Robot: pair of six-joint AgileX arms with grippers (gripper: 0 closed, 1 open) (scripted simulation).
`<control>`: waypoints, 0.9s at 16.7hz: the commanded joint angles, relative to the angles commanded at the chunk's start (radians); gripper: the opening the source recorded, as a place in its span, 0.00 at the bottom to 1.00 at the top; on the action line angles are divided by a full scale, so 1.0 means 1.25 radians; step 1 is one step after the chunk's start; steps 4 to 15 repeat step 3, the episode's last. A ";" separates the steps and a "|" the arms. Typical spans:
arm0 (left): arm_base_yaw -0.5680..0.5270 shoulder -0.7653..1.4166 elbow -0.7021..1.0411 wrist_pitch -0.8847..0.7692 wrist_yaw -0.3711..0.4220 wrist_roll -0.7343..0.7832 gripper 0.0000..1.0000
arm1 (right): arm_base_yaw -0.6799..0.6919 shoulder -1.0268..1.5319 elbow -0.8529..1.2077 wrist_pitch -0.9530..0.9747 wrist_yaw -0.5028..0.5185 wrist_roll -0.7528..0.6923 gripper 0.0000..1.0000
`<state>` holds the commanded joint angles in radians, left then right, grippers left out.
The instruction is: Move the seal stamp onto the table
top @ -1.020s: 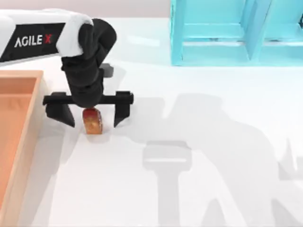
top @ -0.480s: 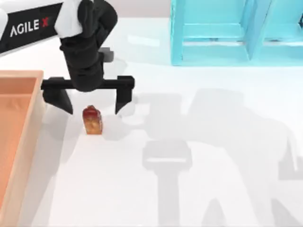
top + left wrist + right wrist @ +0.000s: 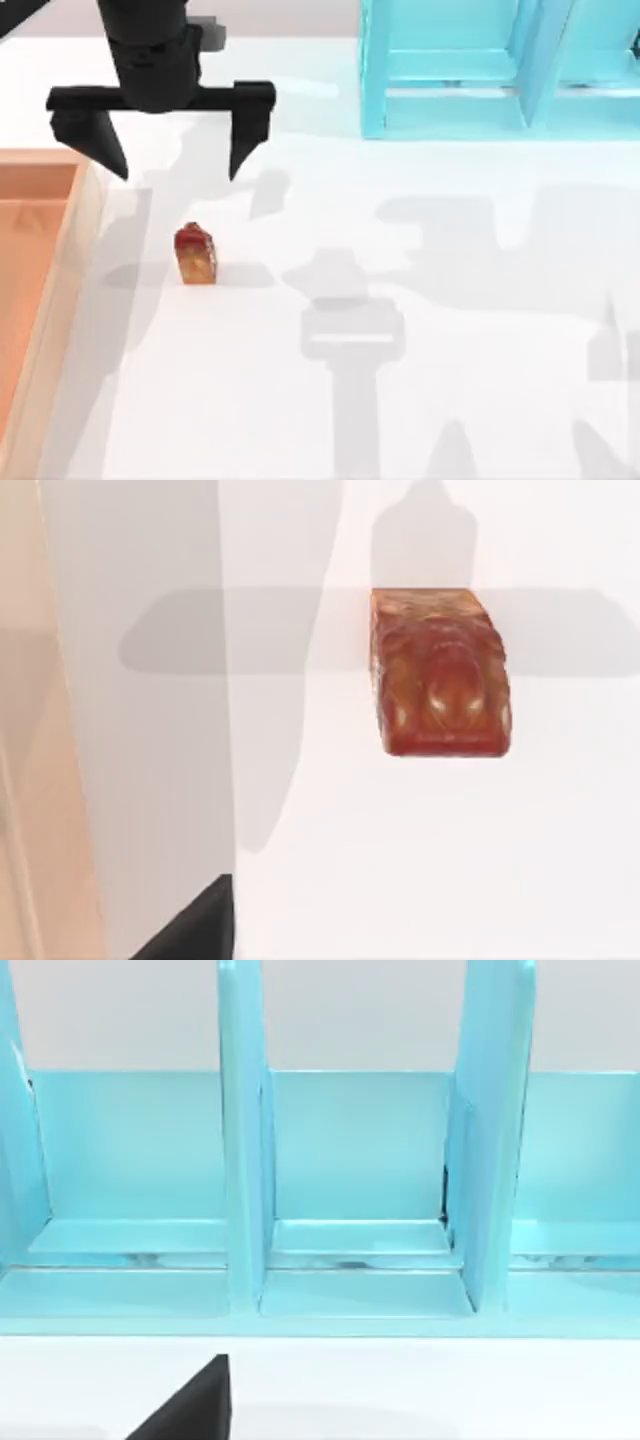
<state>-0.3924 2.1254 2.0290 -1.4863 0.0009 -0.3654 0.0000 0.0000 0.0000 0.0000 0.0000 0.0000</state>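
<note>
We see one seal stamp (image 3: pixel 195 255) upright on the desk (image 3: pixel 420 400). Our left gripper (image 3: pixel 170 150) hovers beyond it, fingers apart, holding nothing.

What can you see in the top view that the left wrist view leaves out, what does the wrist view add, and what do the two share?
Top view alone: the left gripper, open, raised above the table and apart from the seal stamp, plus the turquoise shelf unit at the far edge. Left wrist view alone: a close look at the stamp's glossy, mottled surface and a dark fingertip at the picture's edge. Both: the stamp standing free on the white table, beside the wooden tray.
</note>
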 joint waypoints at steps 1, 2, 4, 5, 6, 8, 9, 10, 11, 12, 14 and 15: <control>0.000 -0.006 0.019 -0.018 0.000 0.000 1.00 | 0.000 0.000 0.000 0.000 0.000 0.000 1.00; 0.000 -0.010 0.030 -0.029 0.000 0.001 1.00 | 0.000 0.000 0.000 0.000 0.000 0.000 1.00; 0.000 -0.011 0.032 -0.031 0.000 0.001 1.00 | 0.000 0.000 0.000 0.000 0.000 0.000 1.00; 0.000 -0.011 0.032 -0.031 0.000 0.001 1.00 | 0.000 0.000 0.000 0.000 0.000 0.000 1.00; 0.000 -0.011 0.032 -0.031 0.000 0.001 1.00 | 0.000 0.000 0.000 0.000 0.000 0.000 1.00; 0.000 -0.011 0.032 -0.031 0.000 0.001 1.00 | 0.000 0.000 0.000 0.000 0.000 0.000 1.00; 0.000 -0.011 0.032 -0.031 0.000 0.001 1.00 | 0.000 0.000 0.000 0.000 0.000 0.000 1.00; 0.000 -0.011 0.032 -0.031 0.000 0.001 1.00 | 0.000 0.000 0.000 0.000 0.000 0.000 1.00; 0.000 -0.011 0.032 -0.031 0.000 0.001 1.00 | 0.000 0.000 0.000 0.000 0.000 0.000 1.00; 0.000 -0.011 0.032 -0.031 0.000 0.001 1.00 | 0.000 0.000 0.000 0.000 0.000 0.000 1.00; 0.000 -0.011 0.032 -0.031 0.000 0.001 1.00 | 0.000 0.000 0.000 0.000 0.000 0.000 1.00; 0.000 -0.011 0.032 -0.031 0.000 0.001 1.00 | 0.000 0.000 0.000 0.000 0.000 0.000 1.00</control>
